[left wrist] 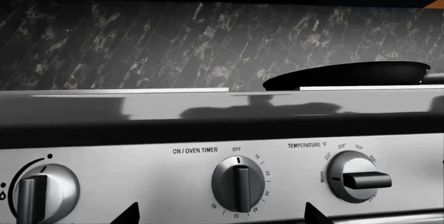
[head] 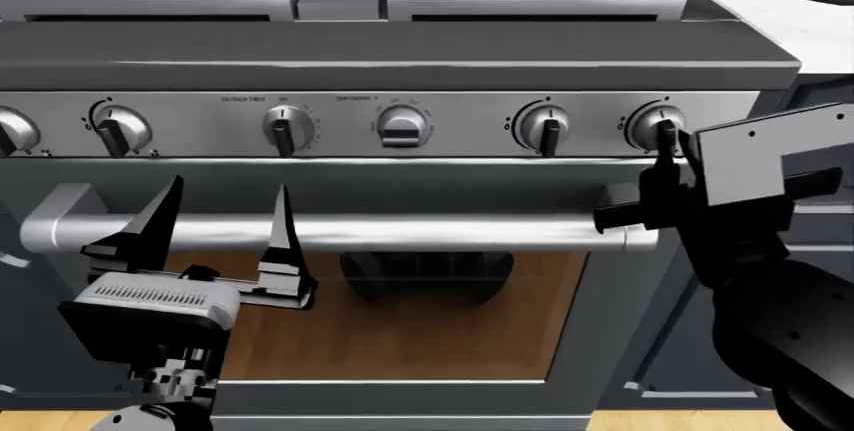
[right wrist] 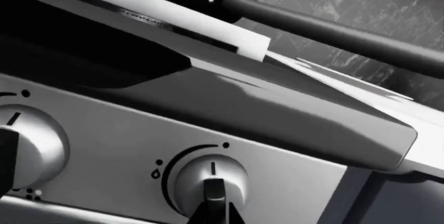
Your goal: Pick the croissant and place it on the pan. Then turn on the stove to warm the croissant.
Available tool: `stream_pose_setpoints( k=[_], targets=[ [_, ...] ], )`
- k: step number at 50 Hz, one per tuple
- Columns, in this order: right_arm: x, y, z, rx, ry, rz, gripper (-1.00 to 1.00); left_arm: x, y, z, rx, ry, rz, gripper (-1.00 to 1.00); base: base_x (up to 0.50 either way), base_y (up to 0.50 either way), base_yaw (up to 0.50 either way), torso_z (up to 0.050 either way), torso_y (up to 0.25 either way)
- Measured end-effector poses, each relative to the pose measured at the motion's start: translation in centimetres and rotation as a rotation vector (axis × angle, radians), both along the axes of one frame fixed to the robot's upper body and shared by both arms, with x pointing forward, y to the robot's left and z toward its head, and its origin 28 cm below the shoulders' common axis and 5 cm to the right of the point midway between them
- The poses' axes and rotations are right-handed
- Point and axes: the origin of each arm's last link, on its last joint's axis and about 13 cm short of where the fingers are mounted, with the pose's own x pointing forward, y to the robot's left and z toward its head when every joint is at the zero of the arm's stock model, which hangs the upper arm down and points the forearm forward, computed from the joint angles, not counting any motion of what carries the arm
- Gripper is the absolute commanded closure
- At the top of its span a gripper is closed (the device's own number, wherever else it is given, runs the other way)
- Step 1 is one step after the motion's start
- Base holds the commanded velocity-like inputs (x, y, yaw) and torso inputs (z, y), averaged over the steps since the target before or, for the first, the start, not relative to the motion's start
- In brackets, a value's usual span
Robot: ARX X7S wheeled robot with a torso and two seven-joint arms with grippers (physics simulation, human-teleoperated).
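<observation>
Steel knob (head: 657, 127) at the stove's (head: 400, 76) far right sits at the right gripper (head: 663, 166), whose grip I cannot tell; a poor bite could slip, the pan (left wrist: 347, 75) staying cold, croissant unseen.

Black arms (silver-grey wrist block (head: 150, 296))

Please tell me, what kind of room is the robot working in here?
Most likely a home kitchen. A wide stainless gas stove fills the view, with silver knobs and an oven window. A black pan sits on its grates, and a dark marble-like tiled wall stands behind.
</observation>
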Motion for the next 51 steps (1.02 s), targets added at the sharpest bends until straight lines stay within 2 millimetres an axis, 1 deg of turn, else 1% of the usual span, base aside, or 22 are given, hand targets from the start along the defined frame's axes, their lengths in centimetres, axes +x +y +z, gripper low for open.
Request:
stream_pose_setpoints(
  k=[22,23,38,51],
  targets=[
    [0.2,0.0,0.2,-0.052,0.005,0.004,1.0,0.1,0.0,0.0,0.0,0.002,0.001,-1.0,0.0,0.0,0.0,0.0,0.0],
    [0.2,0.0,0.2,-0.051,0.005,0.004,-1.0,0.1,0.0,0.0,0.0,0.002,0.001,-1.0,0.0,0.0,0.0,0.0,0.0],
    [0.0,0.4,0.7,-0.019,-0.009,0.048,-1.0,0.1,0.0,-0.1,0.001,0.002,0.002,-1.0,0.0,0.0,0.0,0.0,0.0],
    [-1.1,0.3,1.2,-0.008,-0.035,0.037,-1.0,0.0,0.0,0.0,0.004,-0.001,0.003,-1.0,0.0,0.0,0.0,0.0,0.0]
  ],
)
